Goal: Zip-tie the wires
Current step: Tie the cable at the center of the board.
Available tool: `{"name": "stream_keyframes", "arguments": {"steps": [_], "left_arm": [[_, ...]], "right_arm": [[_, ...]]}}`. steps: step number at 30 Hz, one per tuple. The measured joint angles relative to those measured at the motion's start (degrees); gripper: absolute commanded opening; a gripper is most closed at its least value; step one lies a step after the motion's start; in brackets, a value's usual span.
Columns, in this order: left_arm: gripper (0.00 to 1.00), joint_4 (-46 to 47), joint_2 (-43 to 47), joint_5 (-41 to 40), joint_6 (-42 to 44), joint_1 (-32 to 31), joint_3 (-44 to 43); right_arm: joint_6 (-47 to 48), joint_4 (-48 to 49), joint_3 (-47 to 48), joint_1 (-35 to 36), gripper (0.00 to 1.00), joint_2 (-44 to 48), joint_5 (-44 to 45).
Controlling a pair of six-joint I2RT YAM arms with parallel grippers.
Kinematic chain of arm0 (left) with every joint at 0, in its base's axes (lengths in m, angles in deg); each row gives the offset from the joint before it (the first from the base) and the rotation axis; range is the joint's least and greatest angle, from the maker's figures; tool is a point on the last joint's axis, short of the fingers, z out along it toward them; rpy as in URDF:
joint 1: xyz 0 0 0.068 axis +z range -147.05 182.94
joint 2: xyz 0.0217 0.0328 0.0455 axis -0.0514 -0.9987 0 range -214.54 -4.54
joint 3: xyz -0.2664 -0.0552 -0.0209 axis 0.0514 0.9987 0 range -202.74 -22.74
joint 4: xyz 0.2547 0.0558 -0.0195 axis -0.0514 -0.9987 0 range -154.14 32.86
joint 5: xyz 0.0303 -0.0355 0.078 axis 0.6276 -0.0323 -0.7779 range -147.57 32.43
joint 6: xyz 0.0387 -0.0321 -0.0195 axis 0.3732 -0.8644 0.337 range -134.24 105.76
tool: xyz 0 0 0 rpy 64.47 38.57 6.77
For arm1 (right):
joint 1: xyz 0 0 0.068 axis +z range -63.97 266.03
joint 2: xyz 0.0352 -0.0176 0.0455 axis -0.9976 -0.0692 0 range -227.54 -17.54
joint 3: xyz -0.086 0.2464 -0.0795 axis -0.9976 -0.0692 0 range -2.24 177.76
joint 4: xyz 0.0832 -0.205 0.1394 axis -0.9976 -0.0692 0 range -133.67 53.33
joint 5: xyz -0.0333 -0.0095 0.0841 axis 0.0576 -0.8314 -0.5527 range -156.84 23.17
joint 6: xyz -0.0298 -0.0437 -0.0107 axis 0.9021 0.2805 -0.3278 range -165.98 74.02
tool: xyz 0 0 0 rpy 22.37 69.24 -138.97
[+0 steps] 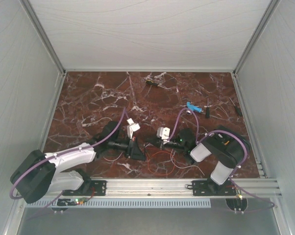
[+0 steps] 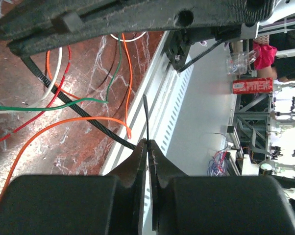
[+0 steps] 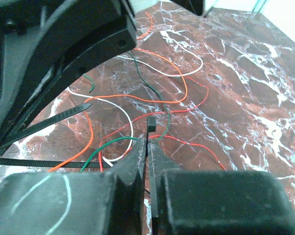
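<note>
the left gripper (image 2: 146,143) was found closed, its fingers pressed together on the thin tail of the zip tie (image 2: 96,118). the right gripper (image 3: 148,136) was likewise closed, with what was judged to be the head end of the same zip tie pinched at its fingertips. the wires (image 1: 162,160) were located at the lower centre of the top view, on the table (image 1: 88,98), just below and between the two grippers.

faults to be expected:
- the tail was gripped close to its tip, so it could be pulled out of the fingers if tension were applied.
- the tail is flexible, so the head could be missed during threading if the two ends were not lined up.
- the strands were spread loosely, so some could be left outside the loop when it was closed. it could not be confirmed that the zip tie passed under every strand.
- a strand could be snagged and dragged by either gripper.

orientation: no single long axis was shown by the wires. in the top view the tangle was spread wider from left to right than from top to bottom. in the right wrist view the loops were laid from lower left toward upper right. in the left wrist view the zip tie was laid from upper left to lower centre, with its tip pointed toward the top of the frame.
</note>
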Motion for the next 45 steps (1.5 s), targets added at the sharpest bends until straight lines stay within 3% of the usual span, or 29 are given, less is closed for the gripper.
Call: {"name": "stream_keyframes", "arguments": {"steps": [12,45], "left_arm": [[0.00,0.2,-1.4,4.5,-0.8,0.4,-1.7],[0.00,2.7,-2.3,6.6,-2.8,0.4,-1.7]], "right_arm": [[5.1,1.7,-1.0,1.0,0.00,-0.3,-2.4],[5.0,1.8,-3.1,1.7,0.00,5.4,-2.4]]}}
